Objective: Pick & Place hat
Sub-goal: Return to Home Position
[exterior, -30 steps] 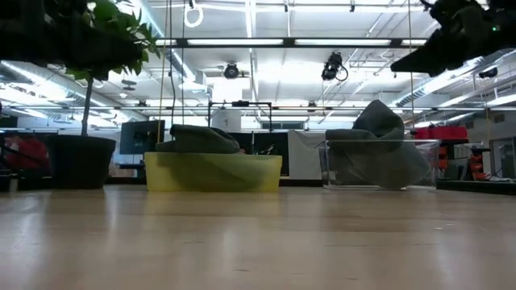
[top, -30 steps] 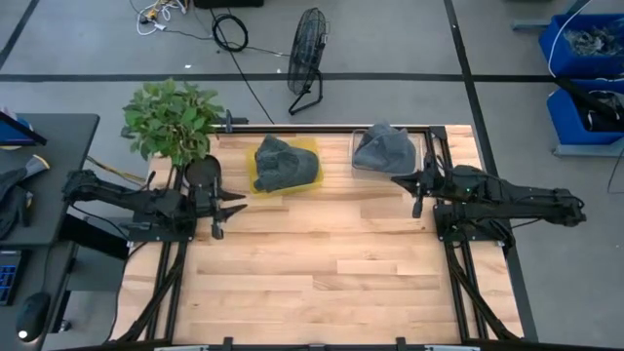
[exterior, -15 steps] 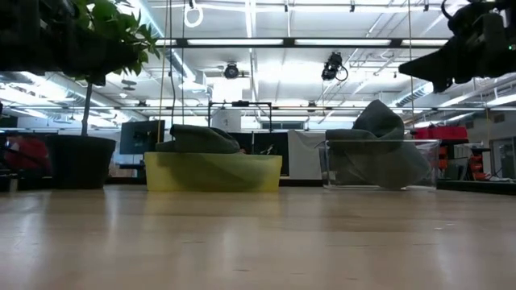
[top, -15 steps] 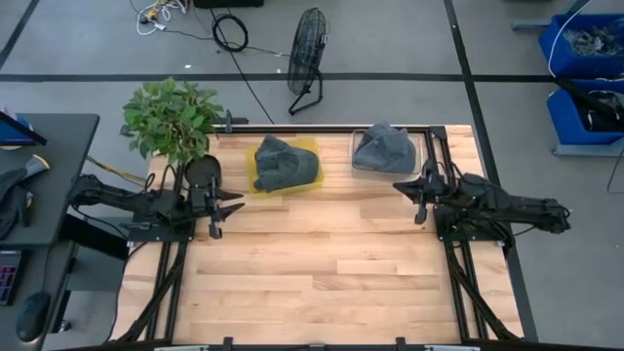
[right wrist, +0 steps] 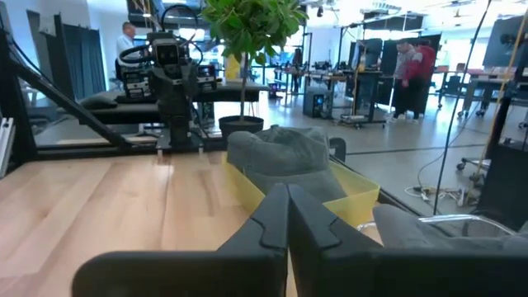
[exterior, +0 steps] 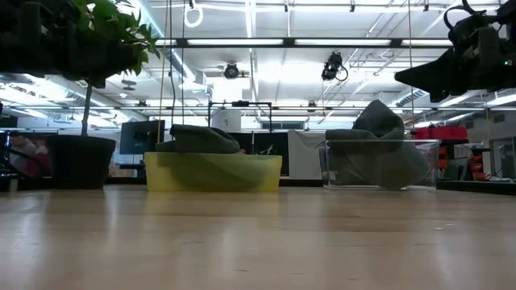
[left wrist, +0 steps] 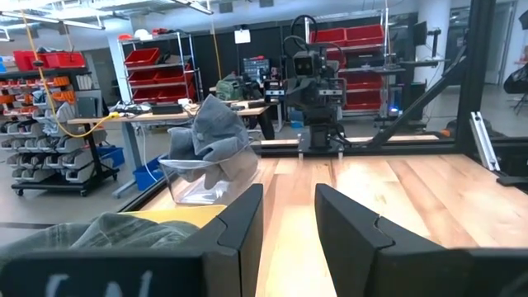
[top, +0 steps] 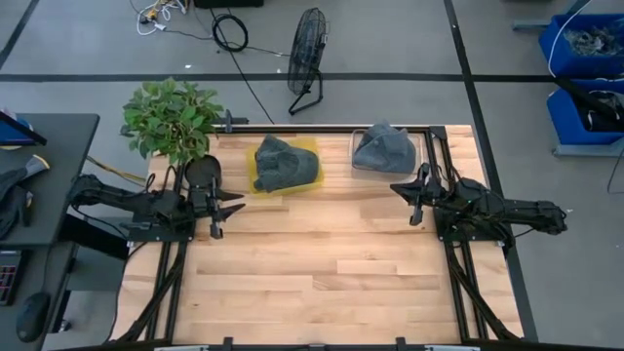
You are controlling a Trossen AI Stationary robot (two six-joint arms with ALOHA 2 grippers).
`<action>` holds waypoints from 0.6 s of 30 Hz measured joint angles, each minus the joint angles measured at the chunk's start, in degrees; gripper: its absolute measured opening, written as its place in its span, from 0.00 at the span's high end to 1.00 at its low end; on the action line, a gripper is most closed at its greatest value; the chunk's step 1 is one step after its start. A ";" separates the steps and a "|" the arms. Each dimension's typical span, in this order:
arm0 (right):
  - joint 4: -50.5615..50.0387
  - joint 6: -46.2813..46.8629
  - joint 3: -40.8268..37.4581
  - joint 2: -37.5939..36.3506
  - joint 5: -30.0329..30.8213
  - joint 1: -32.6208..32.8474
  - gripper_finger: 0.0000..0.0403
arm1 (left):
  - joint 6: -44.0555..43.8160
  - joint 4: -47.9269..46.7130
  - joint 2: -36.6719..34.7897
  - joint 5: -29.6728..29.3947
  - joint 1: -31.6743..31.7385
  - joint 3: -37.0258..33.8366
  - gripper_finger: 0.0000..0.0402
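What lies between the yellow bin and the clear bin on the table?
Nothing. In the high view, only a bare strip of the table separates the yellow bin from the clear bin. The low view shows an open gap too.

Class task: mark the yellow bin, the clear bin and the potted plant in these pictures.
yellow bin (exterior: pixel 214 176), low view, on its front wall.
clear bin (exterior: pixel 347 143), low view, on its top rim.
potted plant (top: pixel 171 117), high view, on its leaves.
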 joint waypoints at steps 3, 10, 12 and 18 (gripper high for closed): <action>-0.02 0.74 0.00 0.00 0.00 0.00 0.97 | 0.02 0.03 -0.01 -0.02 0.00 0.00 0.71; -0.04 -0.42 0.04 0.00 0.00 0.00 0.94 | -0.42 0.02 -0.02 -0.02 0.00 -0.02 0.71; -0.04 -0.42 0.04 0.00 0.00 0.00 0.95 | -0.44 0.02 -0.02 -0.02 0.00 -0.02 0.71; -0.07 -0.42 0.04 0.00 0.00 0.00 0.95 | -0.44 0.02 -0.02 -0.02 0.00 -0.02 0.71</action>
